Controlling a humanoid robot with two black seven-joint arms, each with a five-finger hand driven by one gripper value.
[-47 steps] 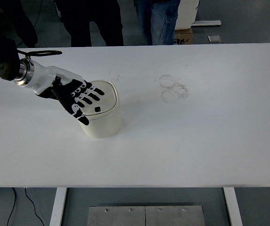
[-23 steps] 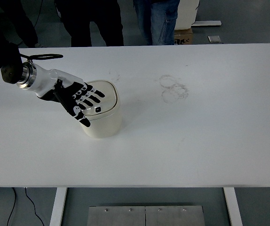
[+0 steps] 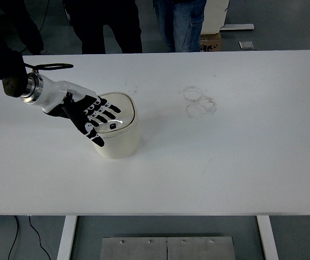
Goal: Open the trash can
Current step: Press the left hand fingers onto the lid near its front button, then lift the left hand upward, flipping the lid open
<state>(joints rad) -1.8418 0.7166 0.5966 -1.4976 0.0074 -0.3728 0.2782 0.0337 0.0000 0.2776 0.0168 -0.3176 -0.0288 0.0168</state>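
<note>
**Left robot hand flat on the trash can lid**

A small cream trash can point(image 3: 117, 130) with rounded corners and a smooth, glossy lid point(image 3: 121, 111) stands on the white desk point(image 3: 225, 162). Beyond the can, at the desk's far edge, people stand; only legs in dark trousers point(image 3: 109, 24) and blue jeans point(image 3: 182, 24) show. To the can's right, faint ring-shaped smudges point(image 3: 199, 103) mark the desk, well apart from it. Nothing lies between the can and those marks. The left robot hand point(image 3: 92, 116), black-and-white with jointed fingers point(image 3: 107, 111), reaches in from the can's left on a white forearm with a metal wrist ring point(image 3: 31, 86). Its fingers are spread and extended over the lid, grasping nothing, the palm at the can's left rim. The lid looks closed.
</note>
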